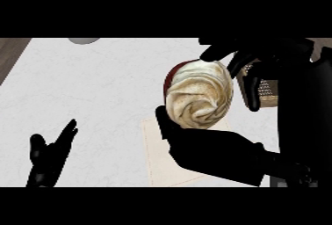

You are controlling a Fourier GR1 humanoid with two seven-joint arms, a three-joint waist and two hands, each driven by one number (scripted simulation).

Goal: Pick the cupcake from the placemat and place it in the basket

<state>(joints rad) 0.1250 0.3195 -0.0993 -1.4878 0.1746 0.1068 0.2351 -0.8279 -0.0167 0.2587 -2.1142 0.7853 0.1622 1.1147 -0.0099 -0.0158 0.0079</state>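
The cupcake (pixel 200 94), with swirled cream frosting and a red wrapper edge, is lifted high and looms large in the head view. My right hand (pixel 214 149) is shut on it, thumb below and fingers curled over its top. The beige placemat (pixel 162 154) lies on the counter beneath, partly hidden by the hand. To the right of the cupcake, a piece of the basket (pixel 265 90) shows between my fingers; most of it is hidden. My left hand (pixel 50 154) rests open at the lower left, fingers up.
The white counter (pixel 91 96) stretches left of the placemat. A grey rounded object (pixel 84 40) peeks in at the top edge. A dark wooden strip (pixel 9 55) runs along the upper left corner.
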